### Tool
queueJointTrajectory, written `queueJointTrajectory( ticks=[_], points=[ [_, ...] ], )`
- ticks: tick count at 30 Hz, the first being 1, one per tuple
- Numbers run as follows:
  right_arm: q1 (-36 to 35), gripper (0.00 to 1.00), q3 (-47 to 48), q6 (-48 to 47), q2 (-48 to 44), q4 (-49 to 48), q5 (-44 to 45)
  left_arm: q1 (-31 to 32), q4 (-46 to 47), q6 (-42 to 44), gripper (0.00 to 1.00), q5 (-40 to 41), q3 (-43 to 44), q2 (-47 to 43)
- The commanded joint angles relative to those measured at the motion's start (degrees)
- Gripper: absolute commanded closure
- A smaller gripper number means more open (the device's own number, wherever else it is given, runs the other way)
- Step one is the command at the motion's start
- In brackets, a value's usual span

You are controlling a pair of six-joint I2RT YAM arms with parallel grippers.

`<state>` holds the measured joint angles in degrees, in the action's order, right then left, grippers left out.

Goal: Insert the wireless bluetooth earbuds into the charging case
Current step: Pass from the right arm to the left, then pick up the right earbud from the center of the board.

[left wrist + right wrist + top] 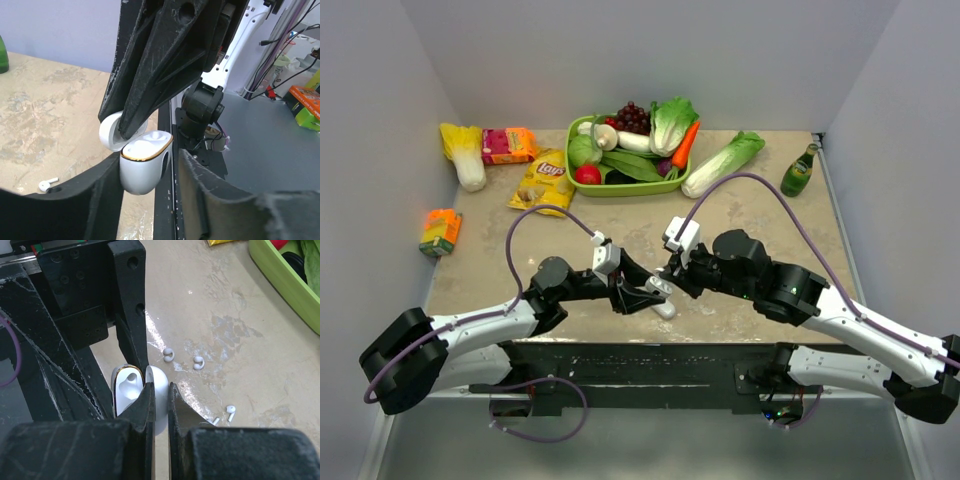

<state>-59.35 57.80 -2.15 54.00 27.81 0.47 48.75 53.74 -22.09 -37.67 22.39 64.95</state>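
The white charging case (142,167) with a gold rim hangs open well above the table near its front edge. My left gripper (150,195) is shut on its body, which sits between the two fingers. My right gripper (159,390) is shut on the flipped-open lid (159,382). The case body (127,390) shows one empty socket in the right wrist view. Two tiny white earbuds lie on the table to the right of the case; one also shows in the left wrist view (47,184). In the top view both grippers meet at the case (660,292).
Two small white hook-shaped pieces (169,355) (199,362) lie on the table beyond the case. A green basket (582,182) of toy vegetables stands at the back, with a chips bag (545,180), a green bottle (798,172) and an orange box (440,230) around.
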Motion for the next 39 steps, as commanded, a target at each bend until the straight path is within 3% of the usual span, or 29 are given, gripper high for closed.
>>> queueJointTrajectory(
  ticks=[1, 5, 9, 14, 19, 20, 24, 29, 30, 32, 33, 35, 39],
  points=[
    [-0.3, 1.0, 0.1, 0.3, -0.2, -2.7, -0.3, -0.3, 4.1, -0.5, 0.56, -0.2, 1.3, 0.3],
    [-0.3, 1.0, -0.1, 0.4, -0.1, -2.7, -1.4, -0.4, 4.7, -0.7, 0.71, -0.6, 1.2, 0.4],
    [-0.2, 1.0, -0.1, 0.4, 0.0, -2.7, -1.5, -0.4, 5.0, -0.4, 0.78, -0.6, 1.1, 0.6],
    [-0.2, 1.0, -0.2, 1.1, -0.3, -3.2, -1.3, -0.5, 5.9, -0.3, 1.0, -0.3, 0.3, 0.8],
    [-0.2, 0.87, -0.9, 5.7, -1.9, -6.0, -1.5, -0.5, 8.6, -0.7, 1.0, 0.3, -1.6, 0.7],
    [-0.2, 0.76, -0.8, 6.3, -1.9, -6.5, -1.3, -0.5, 8.7, -0.6, 1.0, 0.5, -1.7, 0.6],
    [-0.2, 0.56, 0.6, 8.8, -2.1, -7.9, -0.6, -0.5, 8.8, 0.1, 1.0, 1.5, -3.1, -0.6],
    [-0.1, 0.41, 0.4, 13.2, -4.5, -11.3, 3.6, -0.4, 7.9, 1.6, 1.0, 4.3, -4.7, -3.7],
    [-0.1, 0.36, -0.6, 14.3, -5.2, -11.6, 8.7, -0.4, 7.4, 2.0, 1.0, 5.0, -5.8, -4.3],
    [0.5, 0.34, -2.9, 18.8, -7.3, -12.3, 15.2, -0.3, 6.7, 3.0, 1.0, 7.7, -7.2, -7.2],
    [0.7, 0.35, -5.6, 20.5, -7.7, -11.8, 22.8, -0.4, 5.6, 3.3, 1.0, 8.6, -8.9, -8.3],
    [1.7, 0.4, -8.7, 25.2, -7.8, -10.3, 27.9, -0.2, 5.8, 3.2, 1.0, 11.4, -11.5, -12.8],
    [5.8, 0.49, -18.0, 30.3, -4.7, -11.5, 26.1, 0.4, 5.6, 2.4, 1.0, 16.7, -18.2, -19.7]
  ],
)
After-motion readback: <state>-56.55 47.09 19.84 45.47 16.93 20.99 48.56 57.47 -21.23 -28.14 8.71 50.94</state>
